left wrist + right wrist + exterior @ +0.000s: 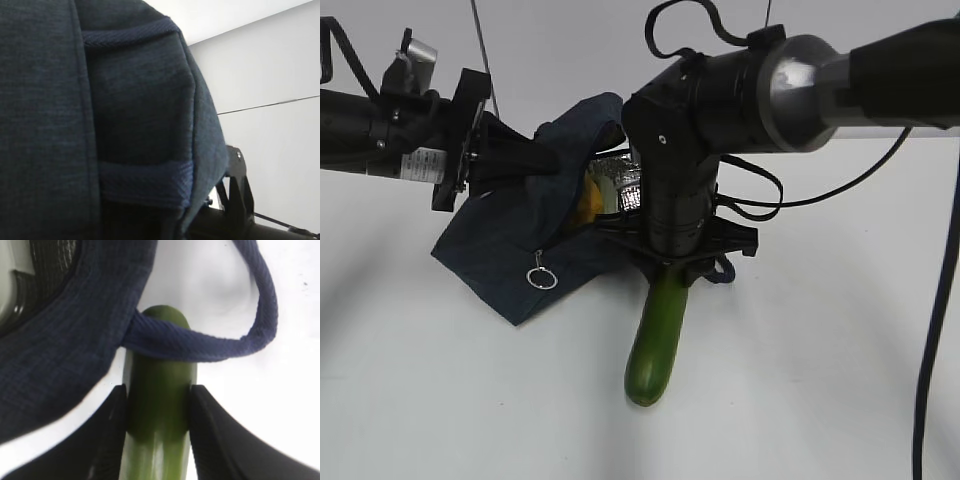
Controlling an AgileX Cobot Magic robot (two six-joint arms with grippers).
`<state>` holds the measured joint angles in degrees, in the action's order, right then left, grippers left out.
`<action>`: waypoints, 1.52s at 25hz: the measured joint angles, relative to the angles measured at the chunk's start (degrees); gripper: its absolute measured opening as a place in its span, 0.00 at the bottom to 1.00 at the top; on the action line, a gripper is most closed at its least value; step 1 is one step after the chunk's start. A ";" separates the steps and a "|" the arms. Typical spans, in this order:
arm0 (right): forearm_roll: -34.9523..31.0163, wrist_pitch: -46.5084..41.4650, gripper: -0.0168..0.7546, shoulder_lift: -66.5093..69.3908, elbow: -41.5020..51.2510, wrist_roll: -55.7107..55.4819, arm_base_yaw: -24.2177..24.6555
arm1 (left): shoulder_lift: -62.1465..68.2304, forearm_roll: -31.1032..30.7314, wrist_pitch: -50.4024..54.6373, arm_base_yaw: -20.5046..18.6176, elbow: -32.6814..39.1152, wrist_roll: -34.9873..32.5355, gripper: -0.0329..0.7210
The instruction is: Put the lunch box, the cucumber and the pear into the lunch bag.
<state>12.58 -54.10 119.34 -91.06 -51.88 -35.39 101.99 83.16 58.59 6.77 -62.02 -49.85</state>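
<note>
The navy lunch bag point(510, 250) lies on the white table with its mouth facing right and its silver lining point(625, 178) showing. My left gripper point(552, 165) is shut on the bag's upper flap and holds it up; in the left wrist view the bag fabric point(125, 100) hides the jaws. Inside the mouth sit the yellow pear point(588, 205) and the pale lid of the lunch box point(9, 275). My right gripper point(158, 390) is shut on the cucumber point(159, 410), whose far tip lies under a handle loop point(200, 347) at the bag's mouth. The cucumber's point(655, 350) near end points toward the table's front.
A silver ring pull point(541, 278) hangs on the bag's front flap. A black cable point(935, 330) drops along the right edge. White table surface point(800, 380) lies around the bag and cucumber.
</note>
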 joint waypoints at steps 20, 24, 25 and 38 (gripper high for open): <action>-2.29 -9.83 0.28 -2.66 0.00 10.76 0.00 | 0.00 0.05 -1.08 0.00 0.00 0.00 0.05; -2.49 -10.06 0.31 -2.66 0.00 14.45 0.00 | 0.00 0.05 -1.14 0.00 0.00 0.00 0.05; -2.49 -10.06 0.34 -2.66 0.00 15.45 0.00 | 0.00 0.05 -1.14 0.00 0.00 0.00 0.05; -2.49 -10.66 0.68 -0.73 0.00 29.84 0.00 | 0.00 -0.69 -1.20 0.00 0.00 0.00 0.05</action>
<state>10.09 -64.76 118.61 -91.06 -22.04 -35.39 101.99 82.46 57.38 6.77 -62.02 -49.85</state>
